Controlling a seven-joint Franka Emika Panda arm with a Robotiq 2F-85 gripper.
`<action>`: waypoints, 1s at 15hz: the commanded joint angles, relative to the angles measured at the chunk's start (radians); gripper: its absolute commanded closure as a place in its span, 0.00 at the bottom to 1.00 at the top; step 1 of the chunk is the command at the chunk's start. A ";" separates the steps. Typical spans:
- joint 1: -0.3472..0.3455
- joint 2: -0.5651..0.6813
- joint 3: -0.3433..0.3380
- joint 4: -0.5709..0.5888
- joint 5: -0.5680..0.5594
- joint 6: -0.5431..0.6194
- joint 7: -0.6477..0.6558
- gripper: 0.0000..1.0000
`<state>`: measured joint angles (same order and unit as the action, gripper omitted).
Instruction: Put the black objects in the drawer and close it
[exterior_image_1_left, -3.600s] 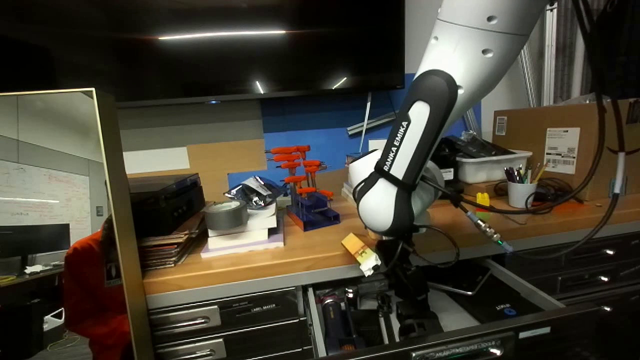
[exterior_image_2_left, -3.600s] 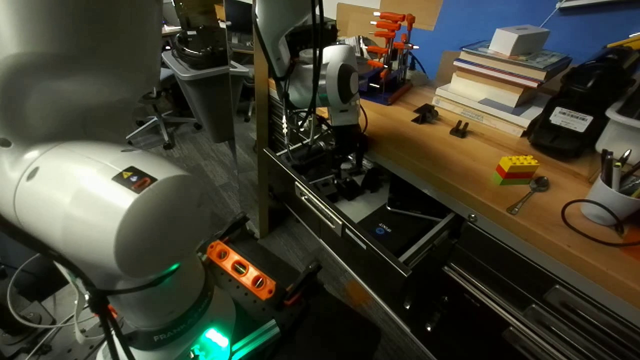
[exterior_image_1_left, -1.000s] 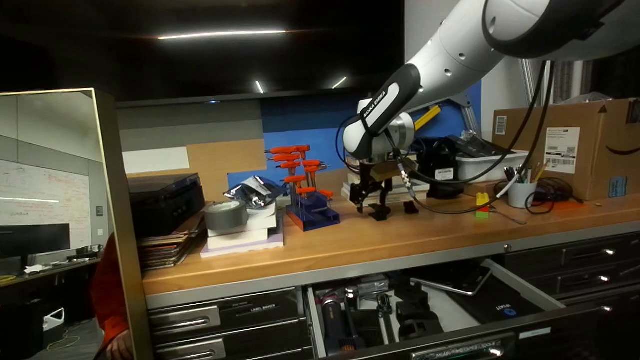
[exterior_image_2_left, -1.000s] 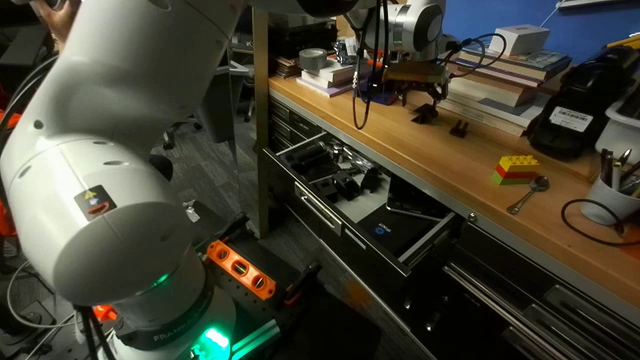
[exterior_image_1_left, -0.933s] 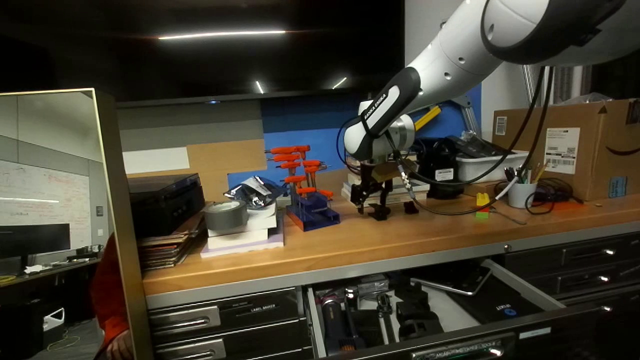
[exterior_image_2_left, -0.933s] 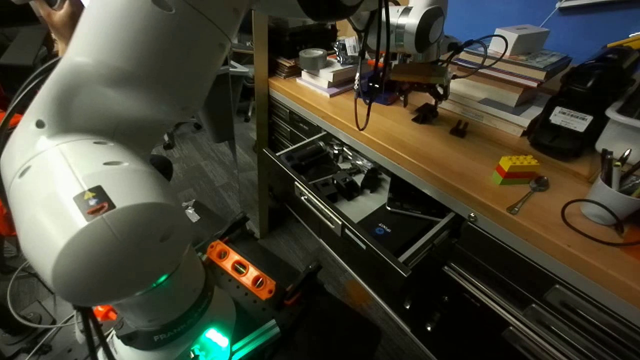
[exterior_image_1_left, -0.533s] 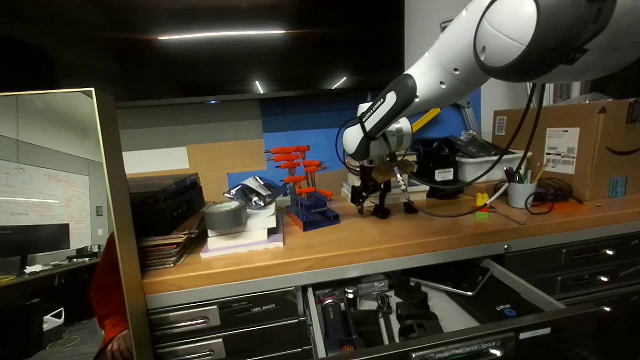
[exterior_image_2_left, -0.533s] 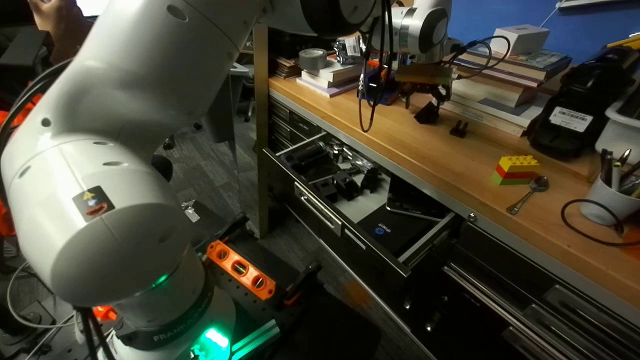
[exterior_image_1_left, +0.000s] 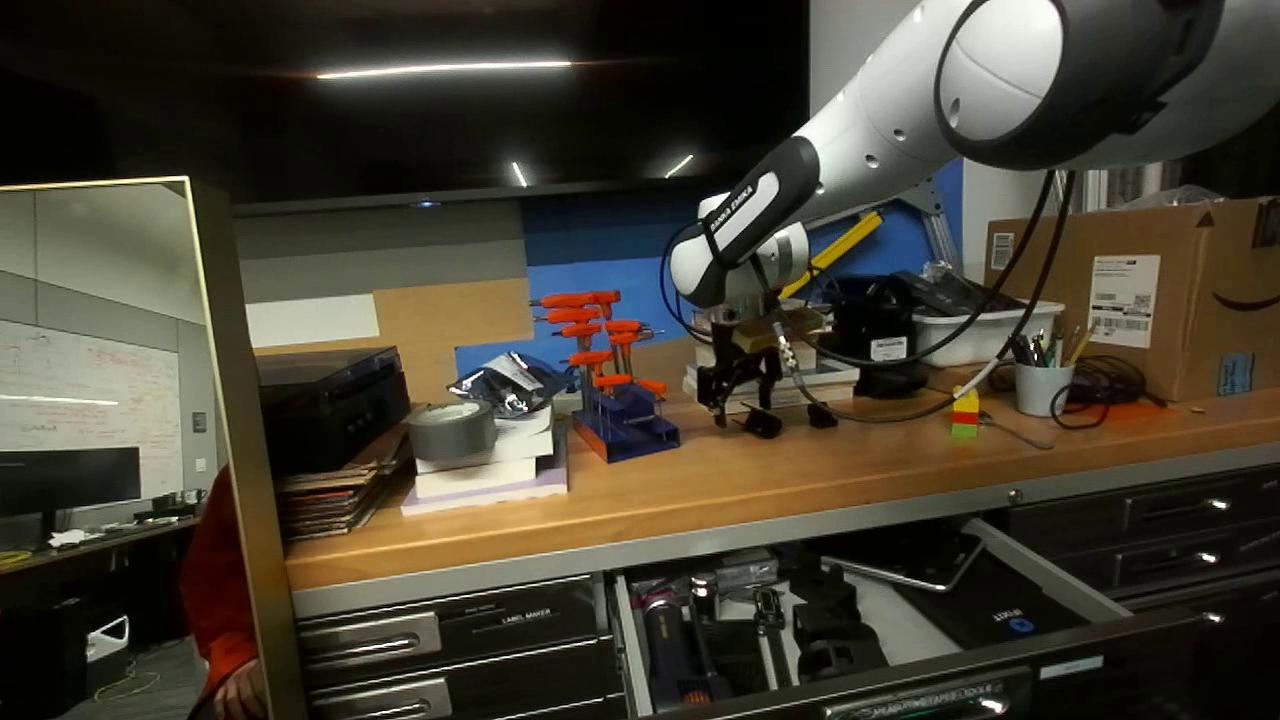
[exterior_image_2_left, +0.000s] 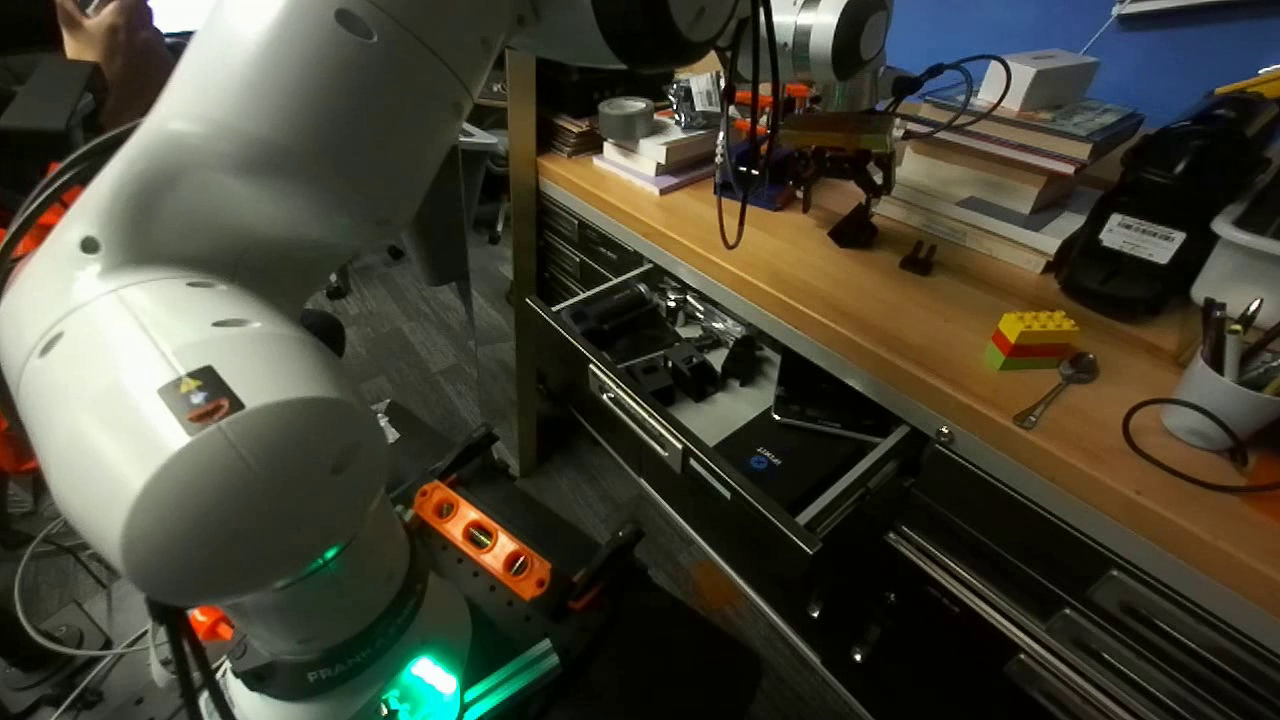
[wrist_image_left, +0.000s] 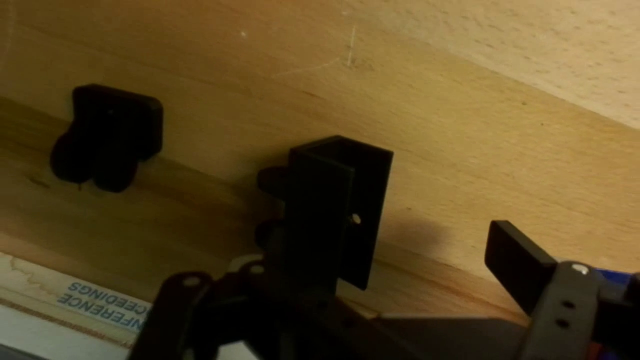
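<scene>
Two black objects lie on the wooden bench top. In the wrist view, one black object (wrist_image_left: 320, 215), a channel-shaped bracket, rests near the left finger, which covers its lower end; contact cannot be told. The other black object (wrist_image_left: 107, 135), smaller and with two rounded lobes, sits apart to the left. My gripper (exterior_image_1_left: 743, 408) stands open low over the bracket (exterior_image_1_left: 763, 424), the right pad (wrist_image_left: 520, 265) well away from it. Below the bench edge the drawer (exterior_image_1_left: 1050, 568) is pulled out, several chunky black pieces (exterior_image_2_left: 690, 370) lying inside.
A stack of books (exterior_image_2_left: 985, 190) stands behind the gripper. The blue rack (exterior_image_1_left: 625, 425) of orange-handled tools is beside it. A toy-brick block (exterior_image_2_left: 1035, 340) and a spoon (exterior_image_2_left: 1075, 370) lie farther along the bench. A flashlight (exterior_image_1_left: 665, 650) fills part of the drawer.
Several seconds ago the gripper was down in the drawer; it has since moved to the bench. Within the last second the bracket turned and tipped, and the gripper shifted slightly, rising a little.
</scene>
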<state>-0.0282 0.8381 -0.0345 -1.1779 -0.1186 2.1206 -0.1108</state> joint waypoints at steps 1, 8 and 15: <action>0.017 0.031 -0.018 0.063 -0.014 -0.057 0.036 0.00; 0.012 0.076 -0.024 0.099 -0.008 -0.062 0.047 0.00; 0.005 0.120 -0.019 0.154 0.003 -0.041 0.048 0.00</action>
<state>-0.0228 0.9158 -0.0542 -1.0972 -0.1192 2.0867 -0.0767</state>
